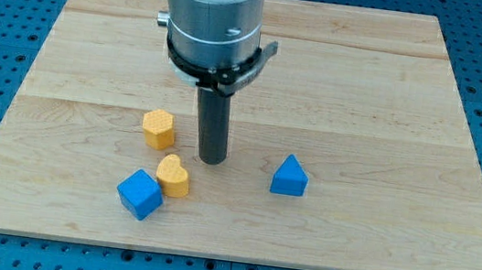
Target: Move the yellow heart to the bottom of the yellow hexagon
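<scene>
Wood, metal and painted blocks

You see a pale wood table [393,98], smooth, with faint grain lines. The rod down to my tip [211,160] is dark and matt under a shiny grey metal part [213,21]. The yellow heart [173,176], yellow hexagon [158,128] and blue blocks [289,176] look smooth and dull.

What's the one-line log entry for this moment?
my tip right of yellow hexagon | yellow heart below-left of tip | blue cube touches heart
</scene>
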`<state>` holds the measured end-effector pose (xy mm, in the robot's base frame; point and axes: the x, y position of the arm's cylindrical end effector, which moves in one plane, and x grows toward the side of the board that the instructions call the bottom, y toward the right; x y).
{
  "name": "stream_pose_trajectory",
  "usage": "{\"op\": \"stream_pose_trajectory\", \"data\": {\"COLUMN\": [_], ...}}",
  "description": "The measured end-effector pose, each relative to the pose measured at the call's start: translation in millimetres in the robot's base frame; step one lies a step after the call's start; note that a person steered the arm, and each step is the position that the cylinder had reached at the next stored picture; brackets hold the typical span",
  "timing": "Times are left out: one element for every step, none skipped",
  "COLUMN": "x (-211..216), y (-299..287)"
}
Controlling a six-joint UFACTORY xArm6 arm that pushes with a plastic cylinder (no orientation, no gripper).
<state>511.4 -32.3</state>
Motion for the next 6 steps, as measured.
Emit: {"op": "stream_pose_trajectory", "data": {"x": [14.1, 37.2, 52.7, 52.7, 47.6, 33.2], "y": [27.4, 34.7, 20.3, -2.5, -29.2, -46.4]}}
